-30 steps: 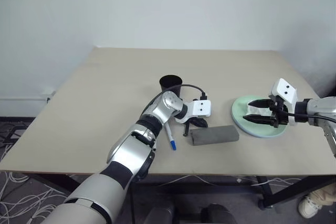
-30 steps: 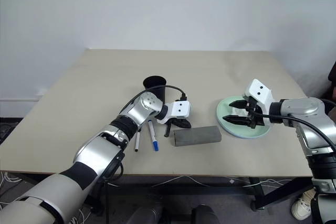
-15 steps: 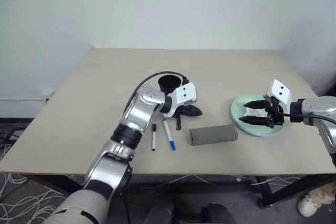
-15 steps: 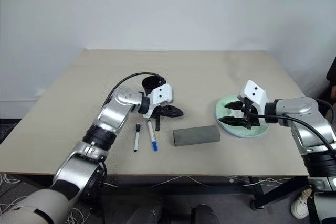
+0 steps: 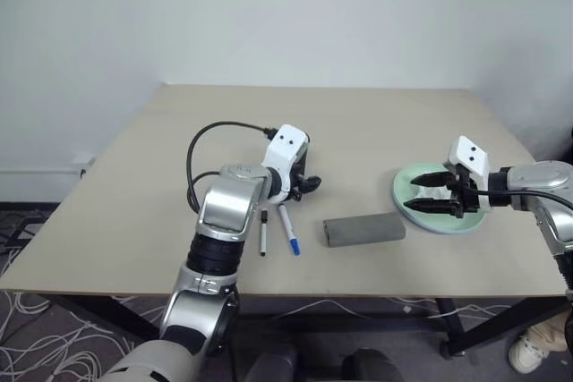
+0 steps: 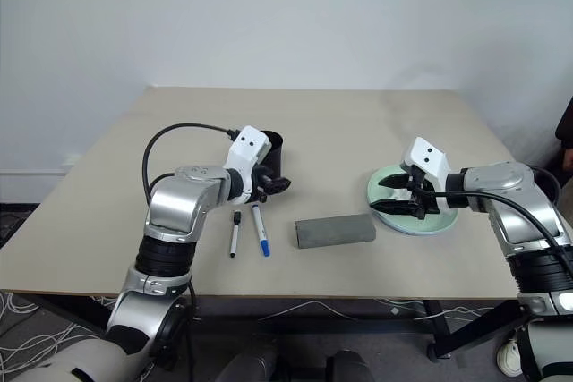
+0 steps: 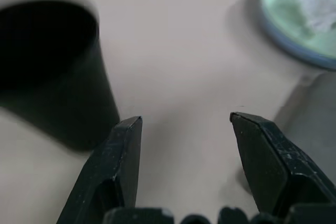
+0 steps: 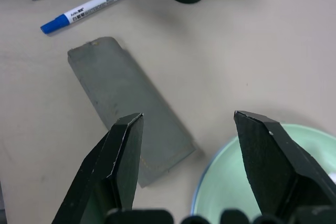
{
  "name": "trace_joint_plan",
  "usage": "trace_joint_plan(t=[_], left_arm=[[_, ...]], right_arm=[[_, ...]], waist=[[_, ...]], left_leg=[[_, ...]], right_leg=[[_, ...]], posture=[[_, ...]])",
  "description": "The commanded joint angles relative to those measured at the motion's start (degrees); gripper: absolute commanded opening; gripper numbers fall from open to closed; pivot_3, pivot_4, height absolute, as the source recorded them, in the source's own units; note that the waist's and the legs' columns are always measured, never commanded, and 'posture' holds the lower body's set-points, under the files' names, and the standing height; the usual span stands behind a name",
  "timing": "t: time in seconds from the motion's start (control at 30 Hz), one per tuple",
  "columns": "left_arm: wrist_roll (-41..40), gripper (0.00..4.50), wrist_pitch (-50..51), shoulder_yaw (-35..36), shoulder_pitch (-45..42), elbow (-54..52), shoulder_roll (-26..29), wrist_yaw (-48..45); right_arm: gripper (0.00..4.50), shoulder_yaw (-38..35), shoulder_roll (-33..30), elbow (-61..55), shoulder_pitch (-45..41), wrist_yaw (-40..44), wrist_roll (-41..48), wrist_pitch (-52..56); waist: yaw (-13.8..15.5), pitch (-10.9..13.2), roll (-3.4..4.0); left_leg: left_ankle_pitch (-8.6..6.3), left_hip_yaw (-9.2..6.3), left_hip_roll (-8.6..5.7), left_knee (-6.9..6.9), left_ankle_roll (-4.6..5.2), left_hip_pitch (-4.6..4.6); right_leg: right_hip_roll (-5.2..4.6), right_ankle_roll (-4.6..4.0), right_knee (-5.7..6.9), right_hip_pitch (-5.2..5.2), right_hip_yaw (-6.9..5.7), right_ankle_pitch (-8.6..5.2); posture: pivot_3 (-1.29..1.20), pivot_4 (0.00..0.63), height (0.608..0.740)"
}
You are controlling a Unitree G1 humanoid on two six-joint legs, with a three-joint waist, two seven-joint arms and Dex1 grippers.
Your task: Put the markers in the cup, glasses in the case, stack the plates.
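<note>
On the beige surface (image 5: 179,176) the left pincer (image 6: 273,184) hangs with its fingers apart and empty, just beside the black tapered plastic cup (image 7: 50,72). Two thin white markers, one black-capped (image 6: 235,233) and one blue-capped (image 6: 260,231), lie side by side near the cup. The grey fabric-like flat case (image 6: 335,231) lies closed between them and the pale green plate (image 8: 252,182), stacked on a light blue plate (image 7: 294,51). The right pincer (image 5: 431,194), fingers apart, hovers over the plates holding nothing.
</note>
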Motion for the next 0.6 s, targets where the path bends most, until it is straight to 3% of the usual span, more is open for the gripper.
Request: trace_joint_plan(t=[0.03,0.3,0.6], left_arm=[[0.16,2.93,11.34,3.03,-3.87,0.79,-2.52,6.69],[0.87,2.93,16.83,5.96,-3.98,1.92,-5.72,18.21],[-1.69,2.93,17.57,4.40,-0.57,1.61,-7.19,22.70]], right_arm=[[2.99,-0.85,-0.21,-0.84,-1.25,0.45,-0.14,-0.82],[2.99,-0.64,-0.11,-0.79,-1.37,0.48,-0.20,-0.76],[2.99,-0.21,0.64,-0.49,-1.89,0.29,-0.31,-0.96]], waist=[[0.00,0.00,-0.01],[-0.02,0.01,-0.01],[-0.02,0.00,0.00]], left_leg=[[0.00,0.00,-0.01,0.00,0.00,0.00],[0.01,0.00,0.00,-0.04,-0.05,0.00],[0.03,0.00,-0.02,-0.20,-0.11,-0.01]], right_leg=[[0.00,0.00,0.00,0.00,0.00,0.00],[0.00,0.00,0.00,-0.04,0.06,0.01],[-0.05,-0.01,-0.03,-0.09,0.15,0.01]], posture=[[0.00,0.000,0.731],[0.00,0.000,0.731],[0.00,0.000,0.731]])
